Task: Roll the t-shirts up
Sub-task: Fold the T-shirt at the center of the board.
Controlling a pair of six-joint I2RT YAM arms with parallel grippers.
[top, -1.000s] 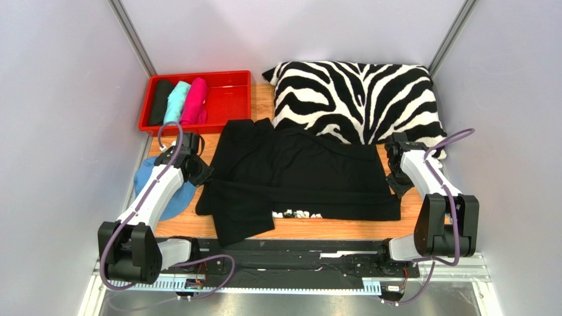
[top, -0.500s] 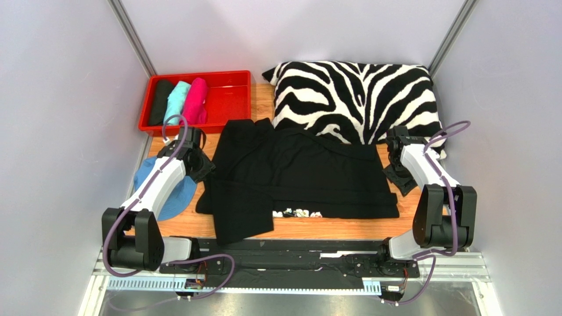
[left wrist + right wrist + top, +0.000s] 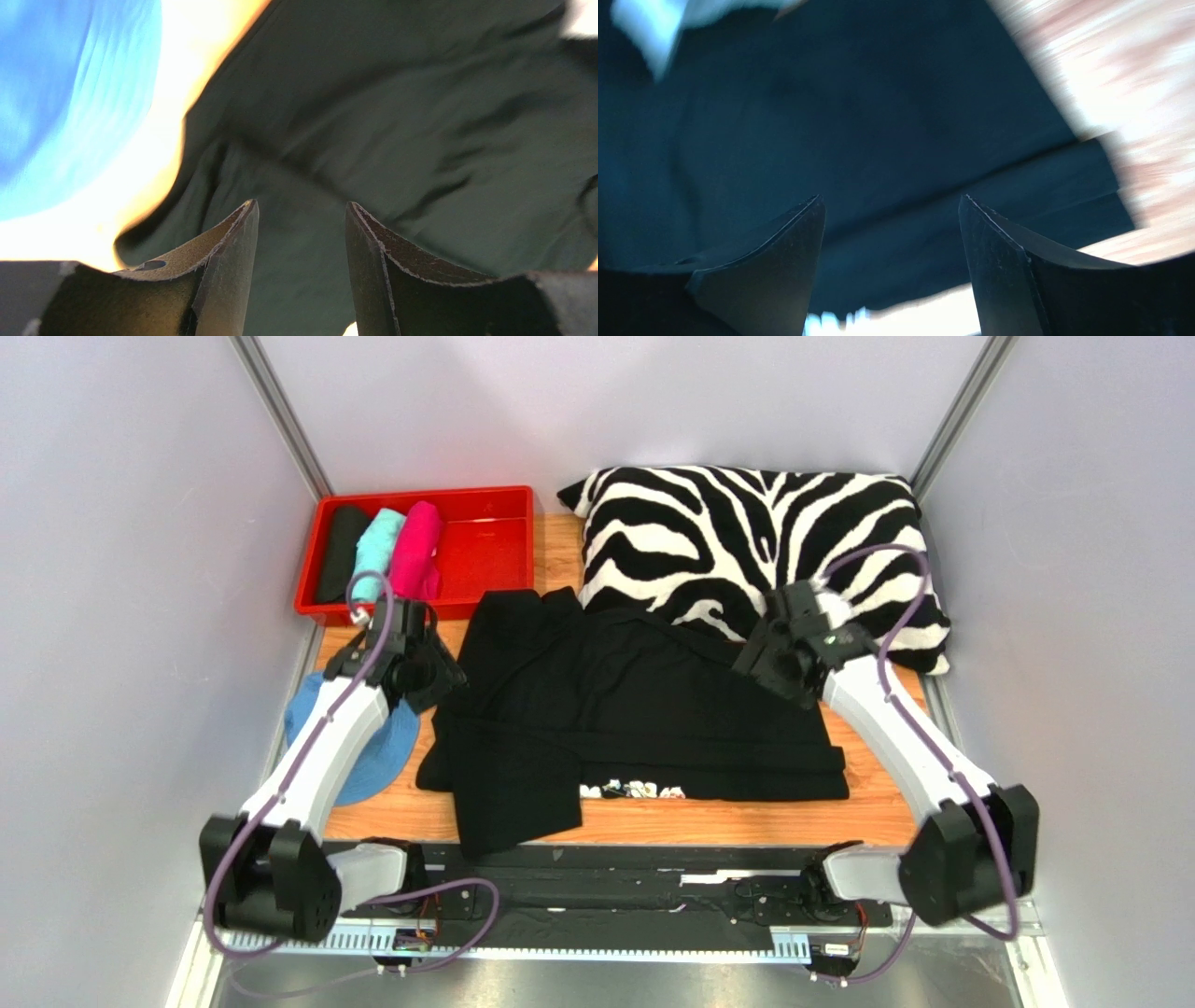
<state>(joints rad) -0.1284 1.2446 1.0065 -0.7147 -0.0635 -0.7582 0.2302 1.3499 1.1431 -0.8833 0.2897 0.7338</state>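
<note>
The right fingers have swung in from the edge of the wooden bench and hang wide open, empty, over the large black t-shirt, which lies creased and half-folded mid-bench. The left fingers gape empty at its left edge. A plush zebra pillow touches its far edge, and a blue cloth lies to the left. A red plastic tray holds the rolled t-shirts: black, teal, pink.

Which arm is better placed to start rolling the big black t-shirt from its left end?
Left, probably. The left gripper, open, sits at the left edge of the black t-shirt; the right gripper, also open, hangs over its far right corner beside the zebra pillow.
</note>
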